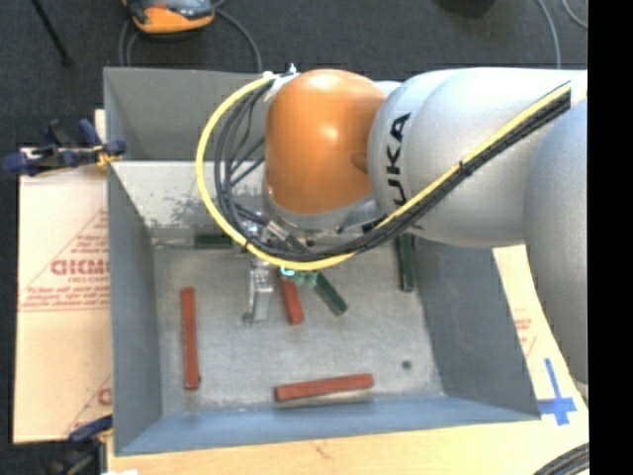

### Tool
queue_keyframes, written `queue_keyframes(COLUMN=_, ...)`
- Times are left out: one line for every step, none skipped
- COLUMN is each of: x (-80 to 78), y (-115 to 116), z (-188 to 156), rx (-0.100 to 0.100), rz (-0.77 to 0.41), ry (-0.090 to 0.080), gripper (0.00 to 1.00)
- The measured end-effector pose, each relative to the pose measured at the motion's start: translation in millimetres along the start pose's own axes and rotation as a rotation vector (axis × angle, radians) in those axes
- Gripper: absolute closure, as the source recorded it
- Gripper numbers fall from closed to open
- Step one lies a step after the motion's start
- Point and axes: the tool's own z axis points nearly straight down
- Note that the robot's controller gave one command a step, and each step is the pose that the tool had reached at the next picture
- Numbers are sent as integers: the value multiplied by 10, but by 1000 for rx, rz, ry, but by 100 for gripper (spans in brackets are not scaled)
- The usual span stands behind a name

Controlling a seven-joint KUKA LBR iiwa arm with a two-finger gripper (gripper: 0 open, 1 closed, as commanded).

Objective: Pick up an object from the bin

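Roughly at the middle of the grey metal bin [129,305], a shade toward 10 o'clock, the gripper [258,310] hangs with its tip low over bare floor. Its metal end reads as one narrow grey shape from above, so I cannot tell whether the jaws are apart or closed.

Just beside it, at its 3 o'clock, lies a short red stick [293,305], the thing nearest to the gripper; whether the two touch is unclear. The stick points roughly from 12 to 6 with a slight lean. Its upper end runs under the robot's wrist. At 3 o'clock from that stick a dark green stick [330,294] lies aslant, its lower end toward 4 o'clock.

The other pieces lie well apart from the gripper:
- a long red stick [188,337] at the floor's 9 o'clock, running along the left wall
- a red bar [324,388] at 6 o'clock, lying crosswise near the front wall
- a second dark green stick [406,263] at 2 o'clock, its top hidden by the arm
- a third green piece [210,240] at 10 o'clock by the back wall, partly behind cables

Above the gripper sits the orange wrist cover [321,142], with a yellow cable [202,161] looping round it. The silver arm [475,156] comes in from 3 o'clock.
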Motion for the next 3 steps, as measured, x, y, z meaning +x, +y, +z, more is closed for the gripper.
queue_keyframes(x=-10, y=-11, z=-38, rx=-1, rz=4, ry=-6, gripper=0)
queue_keyframes(x=-64, y=-192, z=378, rx=-4, rz=39, ry=-15, gripper=0)
queue_keyframes(x=-498, y=-385, z=592, rx=1, rz=54, ry=-1, gripper=0)
